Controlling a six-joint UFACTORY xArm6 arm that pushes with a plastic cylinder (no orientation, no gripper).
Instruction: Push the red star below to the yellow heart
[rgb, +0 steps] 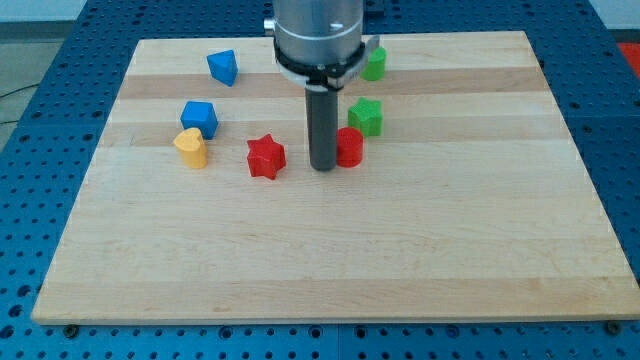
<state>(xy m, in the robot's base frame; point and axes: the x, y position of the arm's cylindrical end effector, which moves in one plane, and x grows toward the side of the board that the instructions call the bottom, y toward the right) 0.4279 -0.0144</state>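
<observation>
The red star (266, 157) lies on the wooden board (330, 260), left of centre. The yellow heart (190, 147) lies further to the view's left, about one block width from the star and slightly higher. My tip (323, 166) is just right of the red star, with a small gap between them. A second red block (350, 148) sits right against the rod's right side, partly hidden by it.
A blue cube (200, 117) touches the yellow heart from above. A blue triangular block (223, 67) lies near the view's top left. One green block (366, 116) lies right of the rod, another green block (375, 64) near the top.
</observation>
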